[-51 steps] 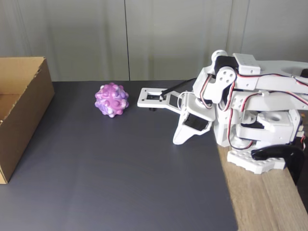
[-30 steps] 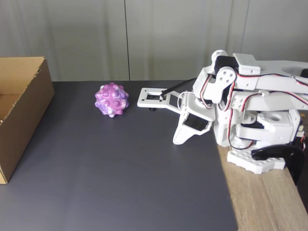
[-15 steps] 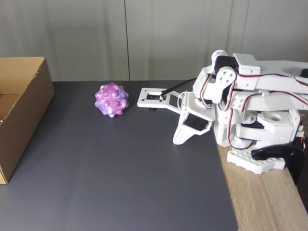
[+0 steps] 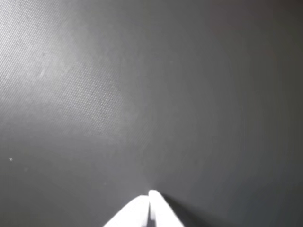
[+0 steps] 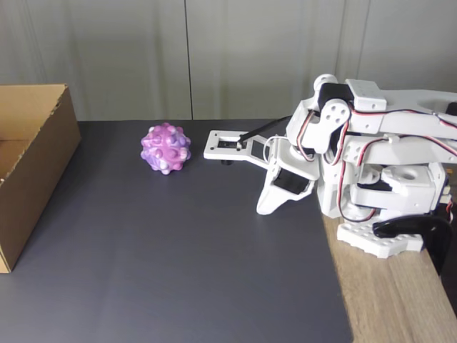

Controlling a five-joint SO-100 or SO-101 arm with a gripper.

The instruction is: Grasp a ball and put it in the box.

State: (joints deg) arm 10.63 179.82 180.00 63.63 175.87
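The ball (image 5: 166, 148), bumpy and marbled pink, purple and white, rests on the dark mat toward the back in the fixed view. The brown cardboard box (image 5: 43, 157) stands open-topped at the left edge, well left of the ball. The white arm is folded up at the right. Its gripper (image 5: 263, 209) points nearly level over the mat, roughly a box-width to the right of the ball and nearer the front. In the wrist view the gripper (image 4: 149, 196) shows two white fingertips pressed together over bare mat, shut with nothing held.
The dark grey mat (image 5: 178, 271) covers most of the table. A strip of bare wood (image 5: 393, 300) runs along the right, where the arm's base (image 5: 378, 243) is clamped. A grey wall (image 5: 214, 57) stands close behind.
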